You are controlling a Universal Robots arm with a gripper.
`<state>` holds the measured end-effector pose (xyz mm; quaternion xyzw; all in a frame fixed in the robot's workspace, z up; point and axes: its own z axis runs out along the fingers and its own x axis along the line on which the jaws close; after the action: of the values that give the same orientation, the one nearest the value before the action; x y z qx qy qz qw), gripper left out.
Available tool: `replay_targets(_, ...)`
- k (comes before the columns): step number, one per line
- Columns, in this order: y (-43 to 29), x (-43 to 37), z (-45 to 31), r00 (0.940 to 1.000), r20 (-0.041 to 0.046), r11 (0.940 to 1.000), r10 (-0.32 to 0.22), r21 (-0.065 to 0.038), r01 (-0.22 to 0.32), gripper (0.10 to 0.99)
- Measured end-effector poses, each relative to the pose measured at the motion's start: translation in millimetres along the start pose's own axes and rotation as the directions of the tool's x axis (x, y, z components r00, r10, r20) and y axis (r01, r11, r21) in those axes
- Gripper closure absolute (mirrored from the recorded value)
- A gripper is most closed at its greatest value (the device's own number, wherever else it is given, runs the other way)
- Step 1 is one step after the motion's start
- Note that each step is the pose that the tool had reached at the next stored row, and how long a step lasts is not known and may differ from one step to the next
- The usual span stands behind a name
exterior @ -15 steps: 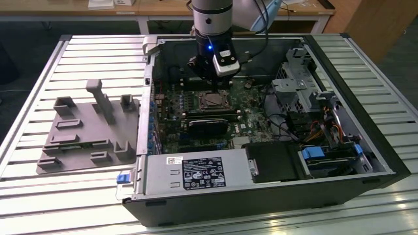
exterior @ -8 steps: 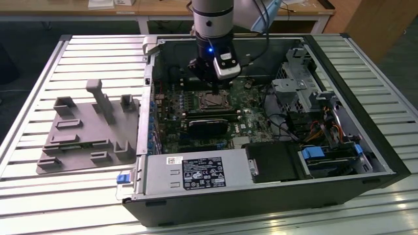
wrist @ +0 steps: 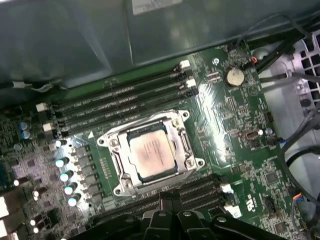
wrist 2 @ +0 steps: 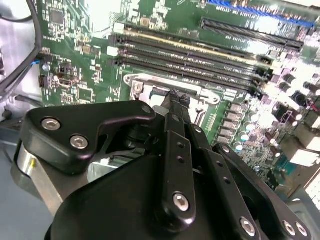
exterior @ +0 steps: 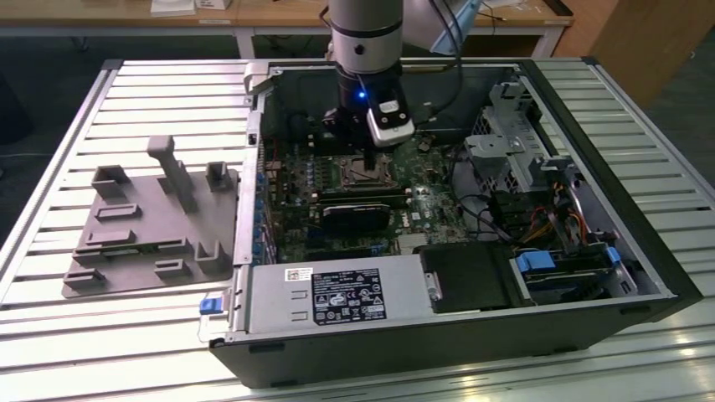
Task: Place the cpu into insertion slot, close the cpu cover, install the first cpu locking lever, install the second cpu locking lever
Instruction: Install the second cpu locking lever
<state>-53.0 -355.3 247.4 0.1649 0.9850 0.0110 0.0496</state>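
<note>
Hanging inside the open computer case (exterior: 625, 276), the gripper (exterior: 369, 159) has its fingers (wrist 2: 176, 102) drawn together with nothing between them, their tips just at the edge of the insertion slot (wrist: 150, 152). Off to the exterior view's left of the gripper, outside the case, a grey fixture tray (exterior: 151, 222) sits on the slatted table (exterior: 67, 335) with open room around it. Directly under the gripper, the cpu (wrist: 148, 151) lies flat in the slot, and the cpu cover (wrist: 181, 145) lies closed over it, framing its top. Long memory slots (wrist: 120, 92) run close beside the socket, leaving little side room. To the exterior view's right of the gripper, cables and a metal drive cage (exterior: 525, 146) crowd the case wall.
</note>
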Motion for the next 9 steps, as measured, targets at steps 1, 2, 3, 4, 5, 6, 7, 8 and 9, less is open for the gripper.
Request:
replay_targets(1, -1.5, -0.5, 0.2, 1.0, -0.0008, 1.0, 0.0, -0.002, 0.0, 0.98)
replay_targets(2, -2.8, -0.9, 0.4, 1.0, -0.0016, 1.0, 0.0, -0.005, 0.0, 0.98)
replay_targets(3, -4.0, -1.3, 0.7, 1.0, -0.0018, 1.0, -0.001, -0.006, 0.001, 0.98)
replay_targets(4, -5.3, -1.7, 0.9, 1.0, -0.0021, 1.0, -0.002, -0.006, 0.002, 0.98)
replay_targets(5, -6.5, -2.1, 1.2, 1.0, -0.0023, 1.0, -0.004, -0.007, 0.004, 0.98)
replay_targets(6, -7.7, -2.4, 1.5, 1.0, -0.0025, 1.0, -0.005, -0.007, 0.005, 0.98)
replay_targets(7, -8.9, -2.8, 1.8, 1.0, -0.0027, 0.9999, -0.007, -0.008, 0.007, 0.98)
replay_targets(8, -10.1, -3.0, 2.2, 1.0, -0.0029, 0.9999, -0.009, -0.008, 0.008, 0.98)
replay_targets(9, -11.1, -3.2, 2.5, 0.9999, -0.0031, 0.9999, -0.011, -0.009, 0.011, 0.98)
